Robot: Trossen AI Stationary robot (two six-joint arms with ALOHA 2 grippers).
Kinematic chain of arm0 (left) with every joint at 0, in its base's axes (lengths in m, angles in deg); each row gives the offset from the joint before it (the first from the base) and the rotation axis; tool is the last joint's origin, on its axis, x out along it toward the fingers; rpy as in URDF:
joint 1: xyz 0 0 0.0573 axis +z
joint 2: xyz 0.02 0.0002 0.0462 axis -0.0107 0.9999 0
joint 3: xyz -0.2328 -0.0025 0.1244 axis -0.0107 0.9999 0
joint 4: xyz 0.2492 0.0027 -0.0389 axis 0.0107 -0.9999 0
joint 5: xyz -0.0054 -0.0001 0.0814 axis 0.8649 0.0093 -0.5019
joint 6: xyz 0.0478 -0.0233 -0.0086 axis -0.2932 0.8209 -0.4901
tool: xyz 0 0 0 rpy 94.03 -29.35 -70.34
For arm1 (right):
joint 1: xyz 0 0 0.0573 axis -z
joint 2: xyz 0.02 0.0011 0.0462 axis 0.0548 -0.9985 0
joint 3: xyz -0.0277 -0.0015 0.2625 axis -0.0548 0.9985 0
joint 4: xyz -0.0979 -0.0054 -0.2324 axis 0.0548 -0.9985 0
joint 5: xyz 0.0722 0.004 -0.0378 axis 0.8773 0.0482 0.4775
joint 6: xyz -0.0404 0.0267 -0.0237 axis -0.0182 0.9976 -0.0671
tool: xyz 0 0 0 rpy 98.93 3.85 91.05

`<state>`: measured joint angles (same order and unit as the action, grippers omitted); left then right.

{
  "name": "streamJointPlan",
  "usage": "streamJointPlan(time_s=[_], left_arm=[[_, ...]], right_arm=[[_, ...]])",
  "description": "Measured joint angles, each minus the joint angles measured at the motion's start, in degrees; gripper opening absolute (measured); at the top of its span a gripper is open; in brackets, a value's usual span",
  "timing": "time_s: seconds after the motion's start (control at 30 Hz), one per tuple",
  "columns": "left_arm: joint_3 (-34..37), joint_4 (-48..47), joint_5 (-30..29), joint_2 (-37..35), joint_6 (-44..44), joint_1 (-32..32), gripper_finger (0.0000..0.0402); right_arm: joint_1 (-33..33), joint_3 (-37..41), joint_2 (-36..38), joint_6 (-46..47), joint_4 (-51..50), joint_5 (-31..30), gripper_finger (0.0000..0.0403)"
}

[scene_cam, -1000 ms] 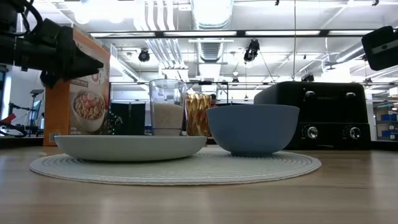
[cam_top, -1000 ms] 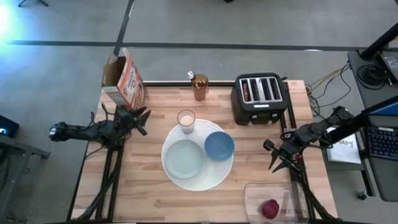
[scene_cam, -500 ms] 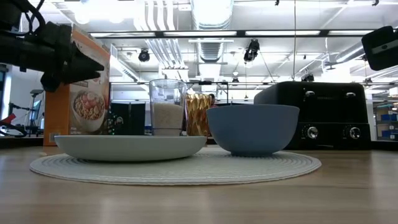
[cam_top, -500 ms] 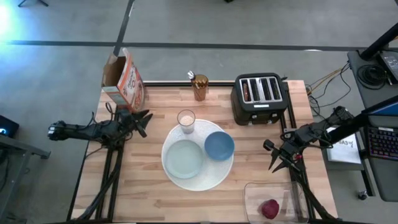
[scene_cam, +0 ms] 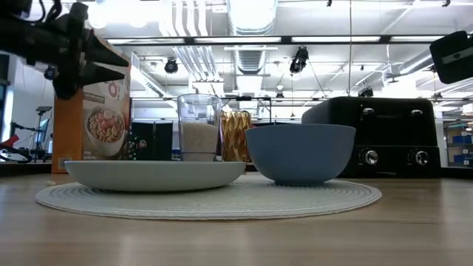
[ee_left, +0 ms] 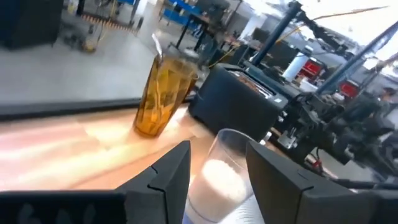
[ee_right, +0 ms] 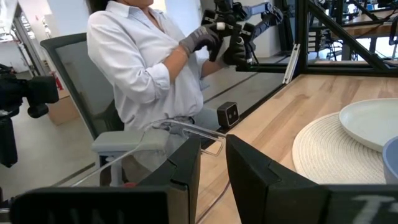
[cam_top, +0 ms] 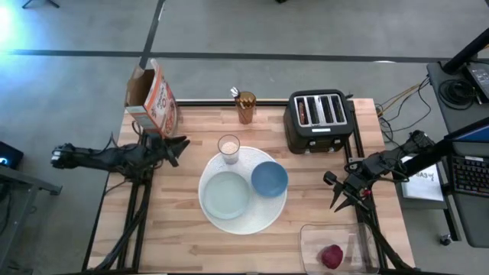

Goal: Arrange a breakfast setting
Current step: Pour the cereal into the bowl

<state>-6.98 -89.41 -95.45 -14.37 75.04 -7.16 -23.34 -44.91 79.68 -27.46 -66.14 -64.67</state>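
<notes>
My left gripper (cam_top: 177, 145) hangs empty with a small gap between its jaws near the milk glass (cam_top: 228, 147) behind the big white plate (cam_top: 263, 216), my right gripper (cam_top: 337, 191) waits almost closed, so next I think I fetch the toast (cam_top: 306, 111).

Almost no text can be read; only a large letter "O" shows on the cereal box (scene_cam: 103, 111), just behind the left gripper (scene_cam: 111, 66).

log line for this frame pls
left gripper: open, empty, beside milk glass | right gripper: idle at table edge | bowl, small plate: on big plate
</notes>
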Motion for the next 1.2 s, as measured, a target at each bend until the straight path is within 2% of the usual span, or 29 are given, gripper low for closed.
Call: streamJointPlan(time_s=[0.1,0.27,0.37,0.53,0.63,0.73,1.07,1.2], left_arm=[[-5.60,-8.23,-1.15,5.61,8.02,0.00,0.0140],[-18.38,-32.46,-1.35,16.83,23.20,0.00,0.0140],[-24.55,-42.87,-0.14,23.40,32.40,0.03,0.0140],[-31.31,-53.14,4.66,31.45,41.92,0.00,0.0140],[-33.89,-59.30,5.82,34.77,50.79,-0.02,0.0140],[-36.64,-64.79,8.27,37.08,55.87,0.00,0.0140],[-43.27,-82.02,5.51,41.52,69.88,-0.02,0.0140],[-43.82,-83.10,4.08,42.25,71.84,0.00,0.0140]], right_arm=[[0.00,-0.01,0.01,0.00,0.00,0.00,0.0068],[0.00,0.00,0.00,0.00,0.00,-0.02,0.0068],[0.01,0.00,0.02,0.00,0.00,0.00,0.0068],[0.01,0.00,0.01,0.00,0.00,-0.01,0.0068],[0.02,0.00,0.01,0.00,0.00,-0.01,0.0068],[0.02,0.00,0.01,0.00,0.00,0.00,0.0068],[0.00,0.00,0.00,0.00,0.00,0.00,0.0068],[0.01,0.00,0.01,0.00,0.00,0.00,0.0068]])
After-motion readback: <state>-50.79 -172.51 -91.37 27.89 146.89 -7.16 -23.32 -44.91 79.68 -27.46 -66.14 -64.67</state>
